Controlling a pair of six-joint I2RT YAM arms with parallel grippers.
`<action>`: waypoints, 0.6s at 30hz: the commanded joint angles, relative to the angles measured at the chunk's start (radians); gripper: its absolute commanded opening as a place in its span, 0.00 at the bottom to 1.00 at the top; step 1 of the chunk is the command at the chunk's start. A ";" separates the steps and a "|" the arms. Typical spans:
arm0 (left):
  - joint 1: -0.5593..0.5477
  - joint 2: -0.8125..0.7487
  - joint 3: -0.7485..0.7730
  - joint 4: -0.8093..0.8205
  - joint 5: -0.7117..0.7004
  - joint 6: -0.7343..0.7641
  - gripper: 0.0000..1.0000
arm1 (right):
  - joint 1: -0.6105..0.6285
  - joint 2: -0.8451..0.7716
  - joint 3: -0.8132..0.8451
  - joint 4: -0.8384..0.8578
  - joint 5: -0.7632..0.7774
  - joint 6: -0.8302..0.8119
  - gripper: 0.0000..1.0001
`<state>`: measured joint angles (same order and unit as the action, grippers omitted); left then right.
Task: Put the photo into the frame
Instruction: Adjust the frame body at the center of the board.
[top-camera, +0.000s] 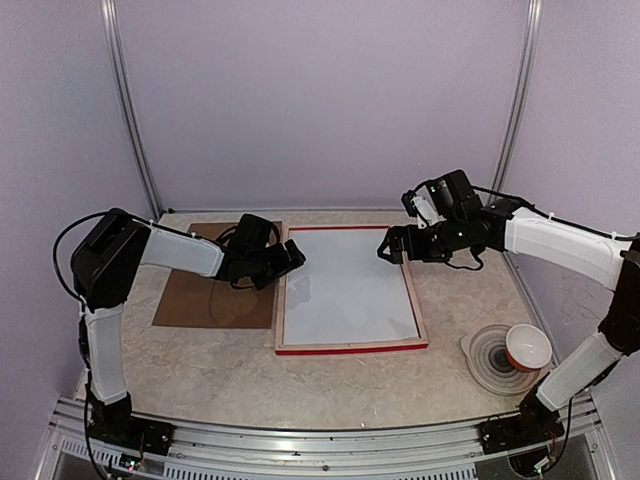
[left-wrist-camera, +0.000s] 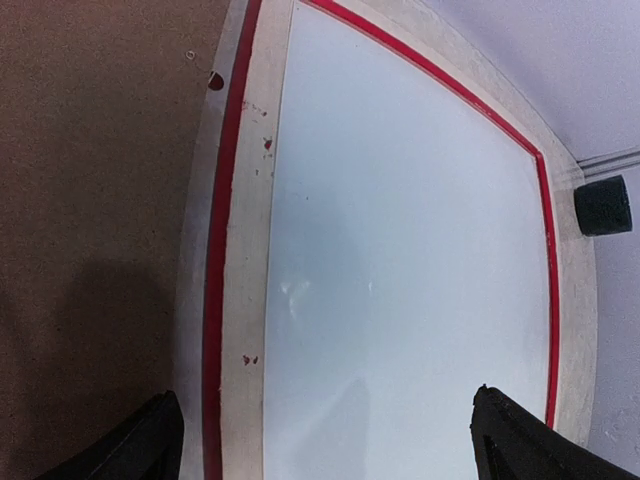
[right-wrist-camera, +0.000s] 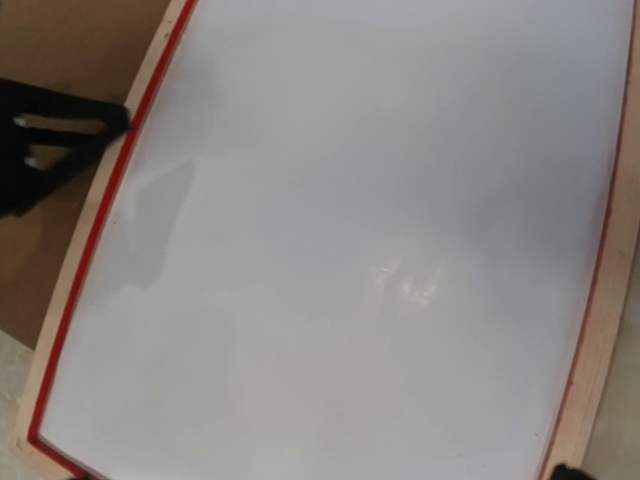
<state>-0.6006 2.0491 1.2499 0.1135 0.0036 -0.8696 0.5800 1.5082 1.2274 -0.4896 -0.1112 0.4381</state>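
nearest, in front of the frame (top-camera: 350, 347), a strip of the marbled desk (top-camera: 300, 392) runs between the frame's near rail and the two arm bases. off the frame's near right corner sits a round ringed dish (top-camera: 482, 352), and a red-and-white bowl (top-camera: 527, 346) rests on the dish's right part.

the frame lies flat in the middle of the desk, pale wooden back upward, with red showing along its outer and inner edges. a white sheet (top-camera: 350, 285) fills the whole opening. it is plain and slightly glossy, with a faint glare. whether it is the photo turned face down cannot be told.

left of the frame a brown board (top-camera: 205, 295) lies flat, just beside the left rail, with a thin strip of desk between them.

further back, the left hand (top-camera: 293, 258) hangs over the far half of the frame's left rail. its fingers are spread wide and hold nothing. in the left wrist view one fingertip (left-wrist-camera: 150, 445) is over the brown board and the other is over the white sheet, so the rail lies between them.

the right hand (top-camera: 388, 246) is at the frame's right rail near the far right corner, fingers apart and empty. whether either hand touches the frame cannot be told.

behind the frame stands a pale lilac wall (top-camera: 320, 100).
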 joint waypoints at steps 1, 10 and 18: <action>0.054 -0.122 -0.055 -0.014 -0.064 0.008 0.99 | -0.014 -0.035 -0.015 -0.002 0.000 -0.002 0.99; 0.106 -0.094 -0.094 -0.008 -0.013 0.018 0.99 | -0.019 -0.025 -0.021 0.017 -0.017 0.000 0.99; 0.095 -0.015 -0.083 0.034 0.029 -0.012 0.99 | -0.026 -0.043 -0.055 0.025 -0.013 -0.002 0.99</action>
<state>-0.4984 1.9949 1.1671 0.1215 0.0067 -0.8715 0.5705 1.4967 1.1988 -0.4805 -0.1188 0.4377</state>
